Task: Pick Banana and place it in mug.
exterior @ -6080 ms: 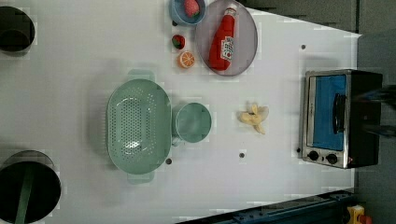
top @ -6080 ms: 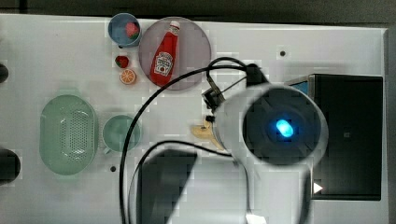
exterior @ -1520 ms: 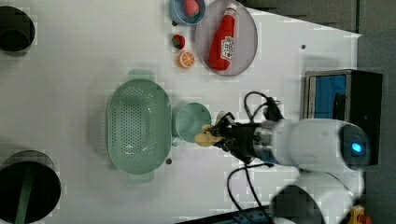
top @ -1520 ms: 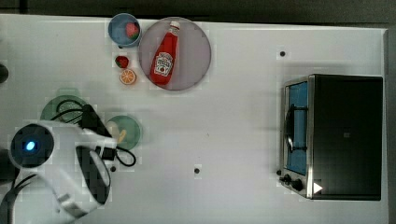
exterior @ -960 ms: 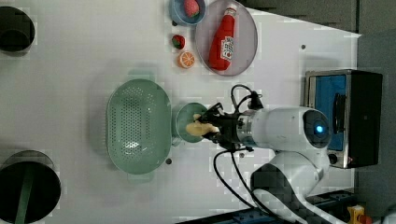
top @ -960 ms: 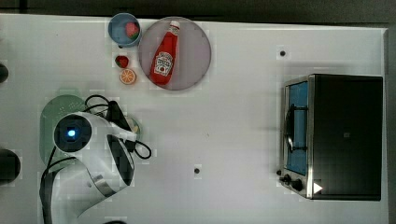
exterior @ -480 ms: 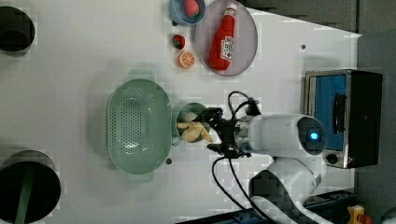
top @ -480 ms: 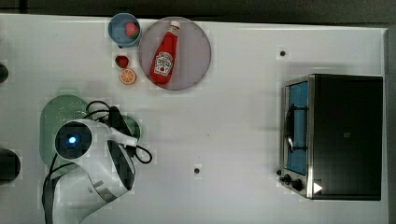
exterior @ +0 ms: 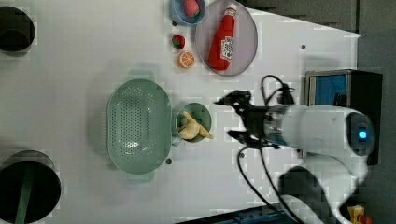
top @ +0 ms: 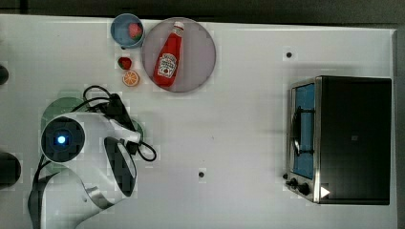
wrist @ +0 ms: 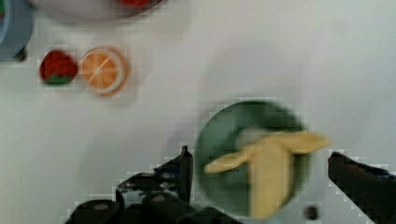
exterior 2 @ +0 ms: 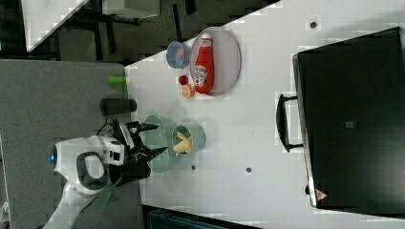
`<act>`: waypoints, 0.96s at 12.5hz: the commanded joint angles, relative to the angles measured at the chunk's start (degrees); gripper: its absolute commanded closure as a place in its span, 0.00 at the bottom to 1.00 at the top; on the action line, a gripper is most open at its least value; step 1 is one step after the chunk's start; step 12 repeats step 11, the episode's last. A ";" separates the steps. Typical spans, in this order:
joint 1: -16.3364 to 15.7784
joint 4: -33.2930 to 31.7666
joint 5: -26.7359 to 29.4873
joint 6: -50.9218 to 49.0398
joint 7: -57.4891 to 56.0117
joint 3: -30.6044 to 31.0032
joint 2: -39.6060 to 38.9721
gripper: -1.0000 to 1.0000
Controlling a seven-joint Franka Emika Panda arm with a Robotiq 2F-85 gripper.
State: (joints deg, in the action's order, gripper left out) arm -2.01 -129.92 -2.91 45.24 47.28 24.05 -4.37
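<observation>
In the mug (exterior: pixel 201 110), banana (exterior: pixel 192 128) beside the spread gripper (exterior: pixel 232 118).

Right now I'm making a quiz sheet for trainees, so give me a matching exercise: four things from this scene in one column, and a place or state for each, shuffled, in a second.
Things:
1. banana
2. ketchup bottle
3. gripper
4. orange slice

Places or states:
A. lying on the round grey plate
B. open, holding nothing
C. on the bare table beside a strawberry
D. in the mug, one end sticking over its rim

Pairs: 1-D, 2-A, 3-B, 4-C
</observation>
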 commanded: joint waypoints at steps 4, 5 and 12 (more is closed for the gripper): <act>3.20 8.38 0.29 -19.15 -23.24 -12.99 14.45 0.00; 3.32 10.17 0.29 -21.29 -27.60 -15.66 15.16 0.00; 3.43 19.78 0.30 -34.50 -43.69 -25.95 15.87 0.00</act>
